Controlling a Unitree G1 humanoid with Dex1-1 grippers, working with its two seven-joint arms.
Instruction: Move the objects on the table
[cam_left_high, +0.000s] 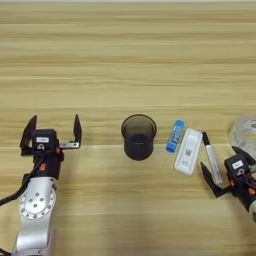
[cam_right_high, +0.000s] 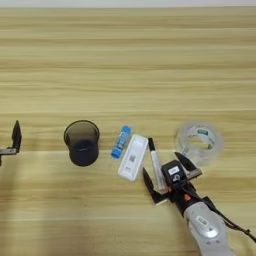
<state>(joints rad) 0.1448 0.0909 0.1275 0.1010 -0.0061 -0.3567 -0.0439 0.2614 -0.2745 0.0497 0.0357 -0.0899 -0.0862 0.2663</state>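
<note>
A dark translucent cup (cam_left_high: 138, 136) stands upright at the middle of the table (cam_left_high: 125, 60). To its right lie a blue glue stick (cam_left_high: 175, 136), a flat white device (cam_left_high: 188, 151) and a thin white marker (cam_right_high: 157, 167) with its black cap pointing away from me. My right gripper (cam_right_high: 166, 174) is open, low over the table just right of the device. The marker's near end lies between its fingers, close to the left one. Well left of the cup, my left gripper (cam_left_high: 52, 132) stands open with nothing in it.
A clear tape roll (cam_right_high: 200, 141) lies flat just beyond and to the right of my right gripper. The cup, glue stick, device and marker sit close together in a row.
</note>
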